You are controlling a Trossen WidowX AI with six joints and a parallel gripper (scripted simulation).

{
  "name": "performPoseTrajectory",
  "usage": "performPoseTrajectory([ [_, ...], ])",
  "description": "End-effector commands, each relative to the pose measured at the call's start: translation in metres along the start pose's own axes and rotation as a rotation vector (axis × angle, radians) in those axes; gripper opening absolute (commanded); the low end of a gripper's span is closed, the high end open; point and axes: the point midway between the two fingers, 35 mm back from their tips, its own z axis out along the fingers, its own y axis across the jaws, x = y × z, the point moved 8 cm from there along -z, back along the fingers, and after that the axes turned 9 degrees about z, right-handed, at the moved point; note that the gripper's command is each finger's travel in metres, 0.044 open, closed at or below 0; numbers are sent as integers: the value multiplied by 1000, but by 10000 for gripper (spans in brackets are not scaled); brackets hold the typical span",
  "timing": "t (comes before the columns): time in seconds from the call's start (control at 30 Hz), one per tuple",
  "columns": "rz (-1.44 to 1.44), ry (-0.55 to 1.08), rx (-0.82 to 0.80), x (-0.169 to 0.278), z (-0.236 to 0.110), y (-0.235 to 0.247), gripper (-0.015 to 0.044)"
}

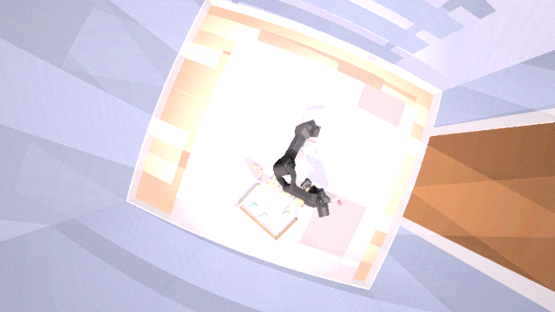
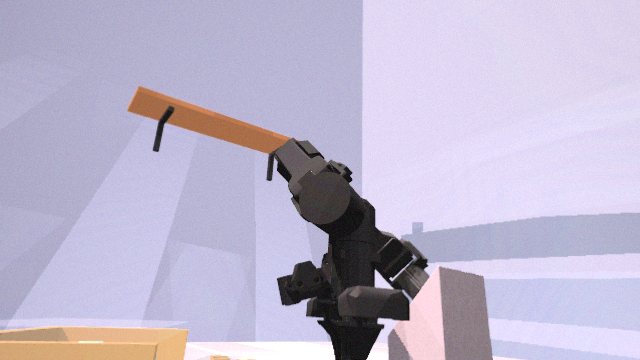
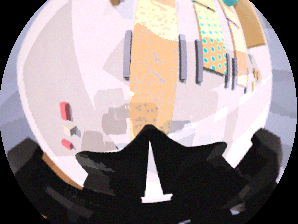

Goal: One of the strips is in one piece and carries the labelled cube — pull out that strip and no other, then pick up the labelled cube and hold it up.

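Observation:
My gripper (image 3: 148, 127) is shut and empty, pointing down over the near part of a grey-speckled orange strip (image 3: 154, 60). Contact is not visible. Beside it lie a teal-dotted strip (image 3: 214, 50) and a narrower-looking pale orange strip (image 3: 241, 59). Dark cross lines show on these two; whether they are breaks is unclear. A teal piece (image 3: 230, 1) shows at the wrist view's top edge. Small teal pieces (image 1: 253, 204) (image 1: 264, 213) are inside the tray (image 1: 256, 217) (image 2: 172, 345). No label is readable, and the fingertips are hidden in the top and exterior views.
Grey upright guides (image 3: 128, 55) (image 3: 183, 57) flank the speckled strip. Small red blocks (image 3: 65, 111) (image 3: 67, 144) and a beige block (image 3: 72, 130) lie left of it in the wrist view. A pale pink block (image 2: 462, 315) and an orange board (image 2: 225, 127) with dark brackets show in the exterior view.

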Motion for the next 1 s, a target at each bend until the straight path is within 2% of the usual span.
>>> performPoseTrajectory([
  [0.0, -3, 24, 13, 9, 6, -4, 0],
  [0.97, -4, 26, 12, 54, 5, -10, 0],
])
